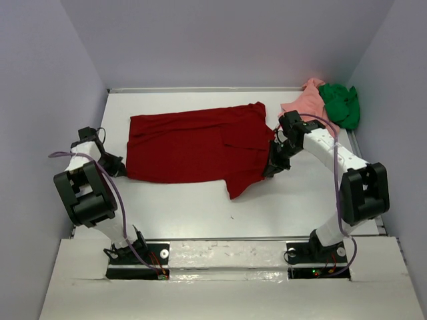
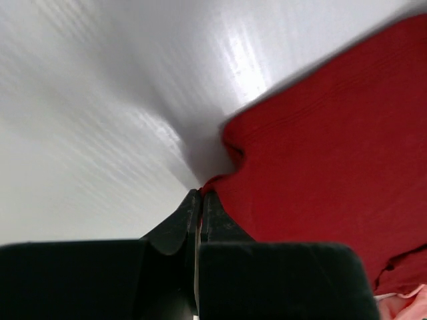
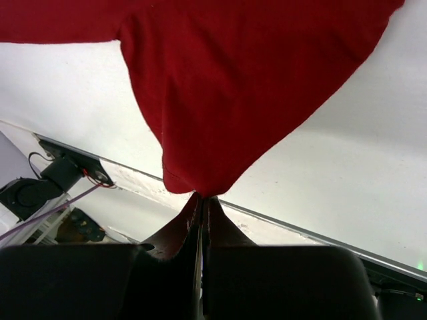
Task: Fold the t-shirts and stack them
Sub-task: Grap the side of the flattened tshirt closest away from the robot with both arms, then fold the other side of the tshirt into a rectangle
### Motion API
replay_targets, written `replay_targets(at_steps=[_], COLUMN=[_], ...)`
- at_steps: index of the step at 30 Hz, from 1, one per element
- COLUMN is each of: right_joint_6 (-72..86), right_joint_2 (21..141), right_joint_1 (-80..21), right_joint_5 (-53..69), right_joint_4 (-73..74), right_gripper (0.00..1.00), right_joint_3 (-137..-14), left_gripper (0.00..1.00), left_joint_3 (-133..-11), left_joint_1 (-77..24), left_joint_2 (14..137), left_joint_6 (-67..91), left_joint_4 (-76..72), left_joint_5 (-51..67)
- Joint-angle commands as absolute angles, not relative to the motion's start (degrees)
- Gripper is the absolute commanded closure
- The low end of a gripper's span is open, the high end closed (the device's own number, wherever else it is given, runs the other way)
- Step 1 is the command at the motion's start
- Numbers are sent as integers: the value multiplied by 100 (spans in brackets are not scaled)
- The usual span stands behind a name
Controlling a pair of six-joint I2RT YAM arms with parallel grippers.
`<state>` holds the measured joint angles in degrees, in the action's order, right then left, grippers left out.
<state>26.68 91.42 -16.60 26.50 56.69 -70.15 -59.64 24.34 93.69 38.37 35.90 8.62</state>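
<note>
On the white table (image 1: pixel 200 207), in the middle: the dark red t-shirt (image 1: pixel 193 147), spread out mostly flat, long side running from left to right. Some wrinkles and a loose flap at its near right part, pointing toward the near edge.

At the near left corner of this shirt: the left gripper (image 1: pixel 119 167), low at the table. In the left wrist view, fingers pressed together (image 2: pixel 200 195) on a small pinch of the red cloth (image 2: pixel 333 153), the corner drawn to a point between them, bare table surface to the left of it.

At the right edge of the same shirt: the right gripper (image 1: pixel 272 167), tilted down toward the cloth. In the right wrist view, fingers also closed tight (image 3: pixel 201 199), holding a tip of the red fabric (image 3: pixel 247 87); from this tip the cloth widens out like a cone. Cannot tell which part of the garment this is.

In the far right corner of the table, close beside the red one: the salmon pink t-shirt (image 1: pixel 305 100) and the bright green t-shirt (image 1: pixel 340 103), both crumpled, touching each other, green one to the right, against the wall.
</note>
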Motion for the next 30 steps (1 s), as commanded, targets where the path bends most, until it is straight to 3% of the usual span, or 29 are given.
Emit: replay_targets(at_steps=[1, 30], right_joint_6=[2417, 1758], right_joint_2=[9377, 11715], right_joint_1=[-1617, -967], right_joint_5=[2531, 2716], right_joint_4=[5959, 6934], right_gripper=[100, 100], right_joint_3=[-7575, -11433], left_gripper=[100, 100], left_joint_3=[-6547, -8138], left_joint_1=[2408, 2408], left_joint_2=[9448, 10362], left_joint_6=[3762, 3814], left_joint_4=[3849, 4210], left_joint_5=[932, 1002])
